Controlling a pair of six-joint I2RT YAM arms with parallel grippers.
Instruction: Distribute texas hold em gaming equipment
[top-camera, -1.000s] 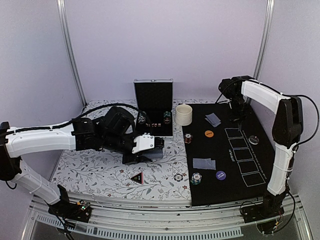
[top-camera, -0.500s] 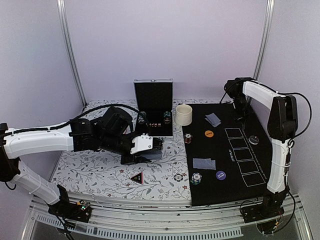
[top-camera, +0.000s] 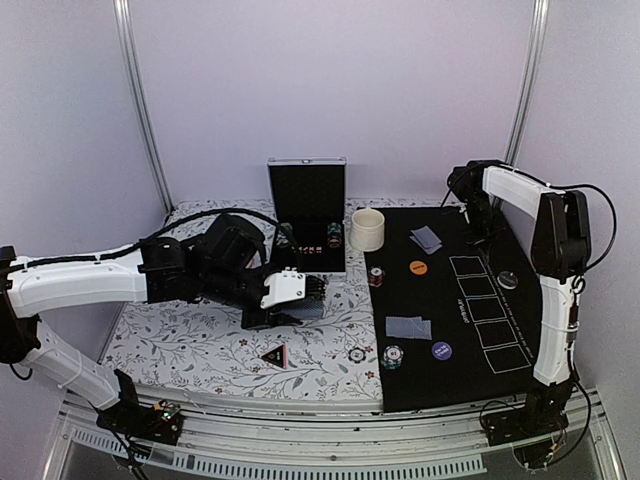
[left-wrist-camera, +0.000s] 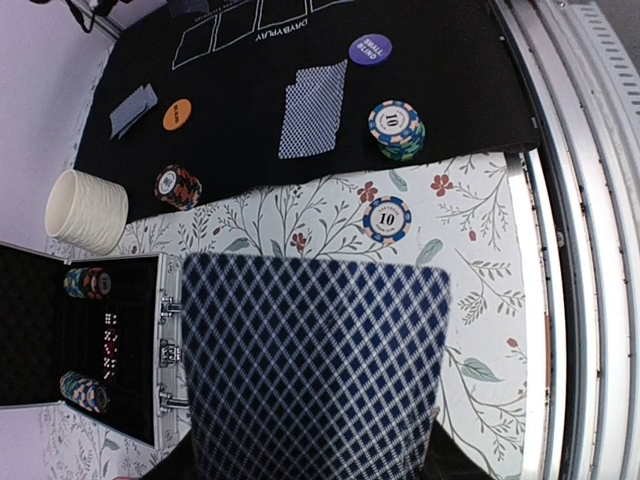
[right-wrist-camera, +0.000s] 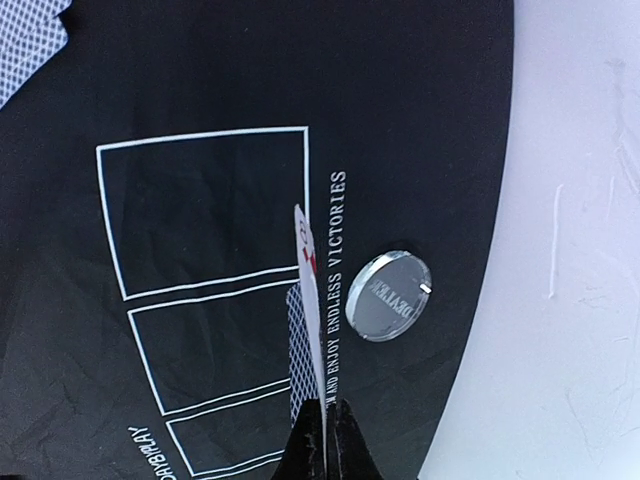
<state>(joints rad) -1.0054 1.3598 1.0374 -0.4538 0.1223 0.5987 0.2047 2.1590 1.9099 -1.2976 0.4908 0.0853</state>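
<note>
My left gripper (top-camera: 300, 297) is shut on a deck of blue-checked playing cards (left-wrist-camera: 315, 370) that fills the lower part of the left wrist view, above the floral cloth. My right gripper (right-wrist-camera: 325, 420) is shut on cards held edge-on (right-wrist-camera: 312, 320) over the white outlined boxes of the black mat (top-camera: 480, 330), at its far end (top-camera: 478, 226). On the mat lie face-down cards (top-camera: 408, 327), more cards (top-camera: 426, 239), an orange disc (top-camera: 418, 267), a blue disc (top-camera: 441, 350) and chip stacks (top-camera: 392, 356) (top-camera: 376, 277). One chip (top-camera: 357, 354) and the triangle marker (top-camera: 273, 354) lie on the cloth.
An open black case (top-camera: 307, 215) holding chips stands at the back. A cream cup (top-camera: 367, 229) stands beside it. A clear dealer button (right-wrist-camera: 392, 296) lies on the mat by the boxes. Metal rails run along the near table edge.
The right arm's wrist has shifted a little down and to the right with its cards. The left arm with the deck has barely moved.
</note>
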